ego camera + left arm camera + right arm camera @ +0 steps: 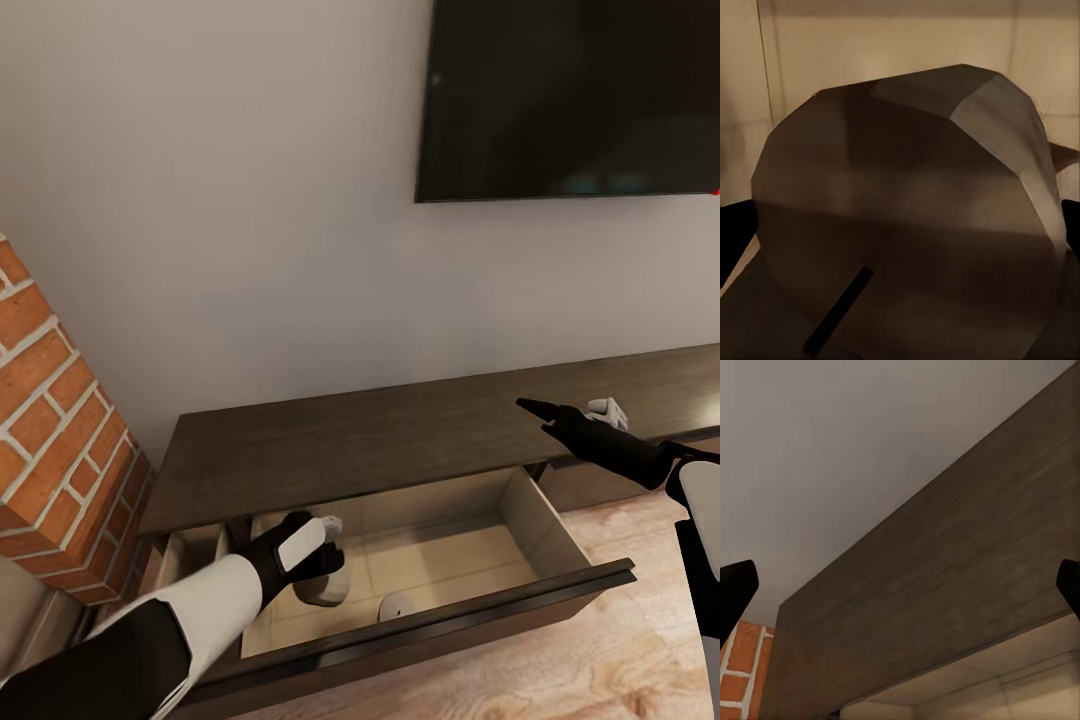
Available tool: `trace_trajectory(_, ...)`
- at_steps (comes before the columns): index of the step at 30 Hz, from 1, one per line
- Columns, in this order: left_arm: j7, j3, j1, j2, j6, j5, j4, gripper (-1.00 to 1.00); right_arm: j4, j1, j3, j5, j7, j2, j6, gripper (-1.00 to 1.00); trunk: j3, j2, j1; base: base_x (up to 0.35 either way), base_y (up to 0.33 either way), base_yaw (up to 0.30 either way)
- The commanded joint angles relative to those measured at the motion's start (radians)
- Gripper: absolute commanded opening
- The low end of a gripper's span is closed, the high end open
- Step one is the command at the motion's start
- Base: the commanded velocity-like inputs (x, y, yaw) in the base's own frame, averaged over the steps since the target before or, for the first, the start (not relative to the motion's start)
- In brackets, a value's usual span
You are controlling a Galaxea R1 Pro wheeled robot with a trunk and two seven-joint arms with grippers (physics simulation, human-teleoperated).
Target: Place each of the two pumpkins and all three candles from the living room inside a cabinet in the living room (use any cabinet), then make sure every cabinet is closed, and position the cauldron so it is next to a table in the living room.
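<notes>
A candle [322, 583] is held by the left gripper [318, 572] low inside the pulled-out drawer [470, 540] of the cabinet [400, 440], near the drawer's brick-pillar [60, 440] end; the fingers are closed on it, approx. at mid-height. Another candle [398, 605] lies just beside, nearer the drawer front. In the left wrist view the held candle [907, 217] is seen close up. It is judged light, stiff, perhaps waxy-slick, so best gripped across its sides. The right gripper [540, 408] is held above the cabinet top, fingers spread wide, w/ nothing in them.

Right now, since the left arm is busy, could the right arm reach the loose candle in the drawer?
Probably yes: the drawer stands open, the candle lies uncovered, and the right gripper hovers nearby above the cabinet.
</notes>
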Motion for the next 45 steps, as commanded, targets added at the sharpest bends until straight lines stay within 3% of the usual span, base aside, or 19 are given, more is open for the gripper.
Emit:
trace_trajectory(1, 0.003, -0.005, 0.002, 0.0, -0.001, 0.005, -0.001, -1.0, -0.001, 0.0, -0.001, -0.008, -0.007, 0.0, 0.004, 1.0, -0.001, 0.0, 0.0, 0.0, 0.0, 0.0)
trace_trajectory(11, 0.002, -0.005, 0.006, 0.0, -0.003, 0.005, -0.001, -1.0, -0.001, 0.001, -0.001, -0.008, -0.007, 0.0, 0.009, 1.0, -0.001, 0.0, 0.0, 0.0, 0.0, 0.0)
trace_trajectory(12, 0.002, -0.005, 0.006, 0.0, -0.003, 0.005, -0.001, 1.0, -0.001, 0.001, -0.001, -0.008, -0.007, 0.0, 0.012, 1.0, -0.001, 0.0, 0.0, 0.0, 0.0, 0.0)
trace_trajectory(17, 0.002, -0.005, 0.006, 0.0, -0.003, 0.003, -0.002, 1.0, -0.001, 0.001, -0.001, -0.008, -0.007, 0.001, 0.015, 1.0, -0.001, 0.0, 0.0, 0.0, 0.0, 0.0)
trace_trajectory(23, 0.004, -0.005, 0.006, 0.0, -0.012, -0.028, -0.006, 1.0, -0.001, 0.001, -0.001, -0.008, -0.007, 0.002, 0.015, 1.0, -0.001, 0.0, 0.0, 0.0, 0.0, 0.0)
trace_trajectory(25, 0.004, -0.004, 0.006, 0.0, -0.056, -0.03, -0.008, 1.0, -0.001, 0.001, -0.001, -0.007, -0.007, 0.002, 0.014, 1.0, -0.001, 0.0, 0.0, 0.0, 0.0, 0.0)
trace_trajectory(29, 0.004, -0.005, 0.006, 0.0, -0.234, -0.028, -0.027, 1.0, -0.001, 0.001, -0.001, -0.008, -0.007, 0.004, 0.012, 1.0, -0.001, 0.0, 0.0, 0.0, 0.0, 0.0)
trace_trajectory(34, 0.026, -0.015, 0.006, 0.0, -0.332, -0.033, -0.108, 1.0, 0.002, 0.001, 0.0, -0.007, -0.007, 0.006, 0.009, 1.0, -0.001, 0.0, 0.0, 0.0, 0.0, -0.015)
trace_trajectory(38, 0.157, -0.017, 0.011, 0.0, -0.358, -0.033, -0.234, 1.0, 0.004, 0.001, 0.0, -0.006, -0.007, 0.006, 0.006, 1.0, 0.0, 0.0, 0.0, 0.0, 0.0, -0.175)
trace_trajectory(42, 0.327, -0.024, 0.052, 0.0, -0.358, -0.031, -0.433, 1.0, 0.004, 0.001, -0.001, -0.005, -0.007, 0.006, 0.006, 1.0, 0.003, 0.0, 0.0, 0.0, 0.0, -0.232)
trace_trajectory(44, 0.402, -0.055, 0.063, 0.005, -0.358, -0.031, -0.528, 1.0, 0.004, 0.001, -0.001, -0.005, -0.007, 0.006, 0.006, 1.0, 0.004, 0.0, 0.0, 0.0, 0.0, -0.239)
trace_trajectory(45, 0.432, -0.081, 0.065, 0.022, -0.359, -0.029, -0.582, 1.0, 0.004, 0.001, -0.001, -0.005, -0.007, 0.006, 0.006, 1.0, 0.004, 0.0, 0.0, 0.0, 0.0, -0.241)
